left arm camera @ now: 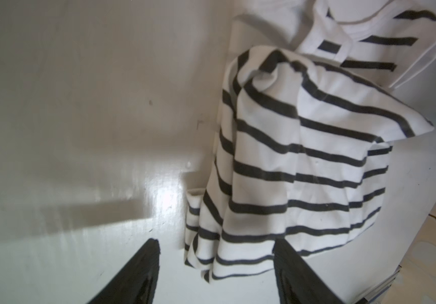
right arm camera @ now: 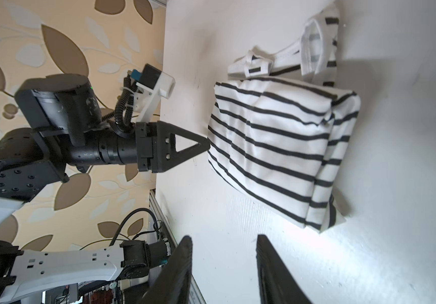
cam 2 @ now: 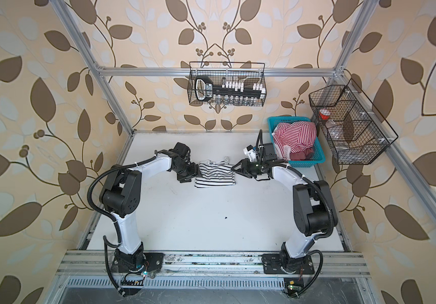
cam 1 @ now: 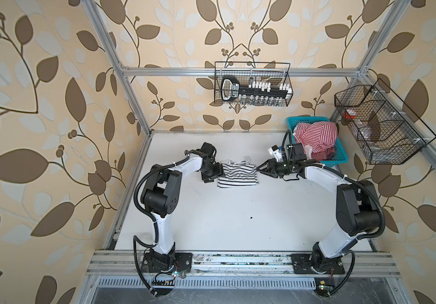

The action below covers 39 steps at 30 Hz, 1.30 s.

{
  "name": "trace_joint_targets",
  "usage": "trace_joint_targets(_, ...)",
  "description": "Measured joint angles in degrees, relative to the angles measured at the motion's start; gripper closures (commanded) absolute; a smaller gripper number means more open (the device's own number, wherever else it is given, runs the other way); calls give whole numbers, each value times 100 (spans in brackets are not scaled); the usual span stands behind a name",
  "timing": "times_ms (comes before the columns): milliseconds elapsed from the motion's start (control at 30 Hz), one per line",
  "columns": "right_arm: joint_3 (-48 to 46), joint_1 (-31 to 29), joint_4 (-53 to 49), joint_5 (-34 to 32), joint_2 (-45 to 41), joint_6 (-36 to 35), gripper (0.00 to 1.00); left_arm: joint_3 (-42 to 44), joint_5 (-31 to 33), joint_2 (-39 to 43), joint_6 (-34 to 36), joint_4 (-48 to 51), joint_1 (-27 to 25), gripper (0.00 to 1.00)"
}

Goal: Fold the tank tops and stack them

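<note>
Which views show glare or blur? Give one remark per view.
Left wrist view: blurred, glare on the table beside the black-striped tank top; right wrist view: sharper, glare on the table too; both top views: sharp, evenly lit.

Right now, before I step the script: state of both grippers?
Left gripper: open, at the edge of the black-striped tank top, not clamping it.
Right gripper: open, empty, clear of that top.

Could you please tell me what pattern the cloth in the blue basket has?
The cloth has red and white stripes, clearest in a top view.
</note>
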<state>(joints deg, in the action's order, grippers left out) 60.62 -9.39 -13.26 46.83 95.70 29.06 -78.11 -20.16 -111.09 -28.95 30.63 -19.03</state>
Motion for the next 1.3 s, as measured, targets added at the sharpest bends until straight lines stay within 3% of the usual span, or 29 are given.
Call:
trace_joint_targets(367,-535,247,-52,-37,-656,-20,60,-229,-457,-608,-275,-846,-13,29)
trace_joint_targets(500,-608,256,-44,-35,-791,-22,60,-317,-490,-699,-302,-925,-125,36)
trace_joint_targets(700,-774,278,-22,-35,-914,-20,60,-835,-140,-1025,-260,-444,-409,65)
trace_joint_targets(800,-835,295,-28,-37,-970,-26,60,-1187,122,-1237,-295,-85,-546,96)
trace_joint_targets(833,-850,310,-33,-37,-997,-37,60,-1298,160,-1318,-282,31,-579,100)
trace_joint_targets(1100,-898,455,-59,-33,-1132,-111,61,-2319,828,-1735,59,1084,-476,100)
trace_joint_targets(1300,-953,455,-50,-31,-1128,-127,61,-2861,1432,-1952,741,1639,424,100)
